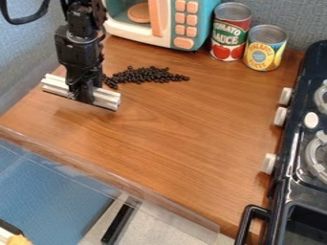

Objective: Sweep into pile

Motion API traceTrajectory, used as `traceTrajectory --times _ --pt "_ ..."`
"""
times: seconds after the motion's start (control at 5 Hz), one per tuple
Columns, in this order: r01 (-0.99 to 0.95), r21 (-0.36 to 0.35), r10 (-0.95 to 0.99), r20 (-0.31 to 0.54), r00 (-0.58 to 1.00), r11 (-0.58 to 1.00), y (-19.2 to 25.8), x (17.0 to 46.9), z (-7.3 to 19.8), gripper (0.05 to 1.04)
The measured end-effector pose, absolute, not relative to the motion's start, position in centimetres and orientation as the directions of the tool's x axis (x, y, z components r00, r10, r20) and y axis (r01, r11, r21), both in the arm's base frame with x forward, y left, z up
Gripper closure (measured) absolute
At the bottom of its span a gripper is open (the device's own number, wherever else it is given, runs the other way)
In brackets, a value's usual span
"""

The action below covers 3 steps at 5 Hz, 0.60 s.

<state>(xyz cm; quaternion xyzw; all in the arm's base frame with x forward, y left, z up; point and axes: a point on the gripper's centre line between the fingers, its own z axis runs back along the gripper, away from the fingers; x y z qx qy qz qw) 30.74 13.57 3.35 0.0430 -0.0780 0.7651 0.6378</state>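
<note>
My gripper (pixel 83 93) hangs over the left part of the wooden counter, shut on a silver metal bar (pixel 107 98) that sticks out on both sides of it. The bar is held crosswise, its right end lower in the view. Small black beans (pixel 147 75) lie in a loose elongated heap behind and to the right of the bar, near the middle back of the counter. A few beans at the heap's left end are close to the gripper, partly behind it.
A toy microwave (pixel 167 21) stands at the back, with a tomato sauce can (pixel 230 32) and a pineapple can (pixel 264 49) beside it. The black toy stove (pixel 300 148) borders the right side. A clear raised edge (pixel 115 179) runs along the front of the wooden counter (pixel 185 139).
</note>
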Motion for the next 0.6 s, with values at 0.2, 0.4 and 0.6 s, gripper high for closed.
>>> traceTrajectory --times 0.2,0.4,0.6 --pt "-0.98 -0.055 0.969 0.145 -0.2 -0.194 14.11 31.4 3.24 0.705" --pt "-0.981 -0.01 0.972 0.133 -0.196 -0.196 14.16 31.31 2.49 0.705" --pt "-0.984 -0.027 0.975 0.135 -0.177 -0.175 14.43 32.09 2.54 0.705"
